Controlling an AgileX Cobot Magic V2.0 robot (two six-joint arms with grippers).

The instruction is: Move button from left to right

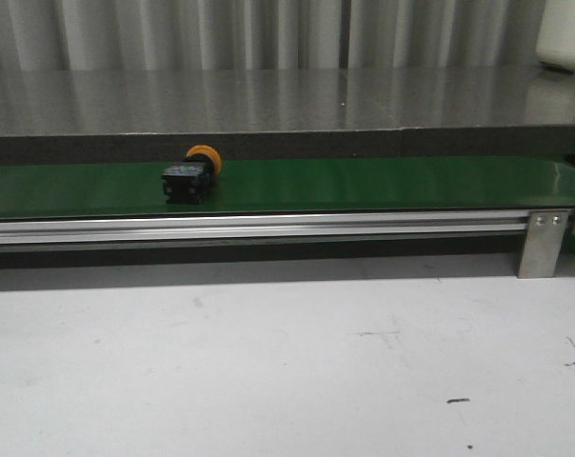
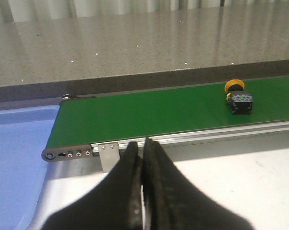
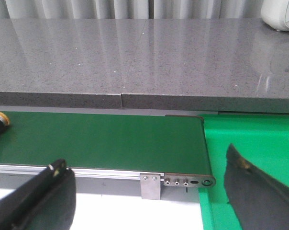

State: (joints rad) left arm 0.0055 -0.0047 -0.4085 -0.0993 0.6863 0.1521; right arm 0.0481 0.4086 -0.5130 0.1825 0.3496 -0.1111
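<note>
Button [image 1: 192,173] was recorded lying on its side on the green belt [image 1: 364,183], left of centre in the front view, orange cap turned toward the grey bench [image 1: 287,100] behind. Left tool [image 2: 142,191] was noted clenched and empty, held before the belt's left end; right tool [image 3: 144,191] was noted released, fingers wide apart, near the belt's right end.

Risks judged: the tipped body could be rolled or nudged off the belt edge by a poor approach; a grip on the round cap could slip.

Views compared: a blue tray [image 2: 15,158] past the left end was shown only by the left wrist view, a green bin [image 3: 250,139] past the right end chiefly by the right wrist view, where only the button's cap and part of its black body were caught. Neither tool was shown in the front view.
</note>
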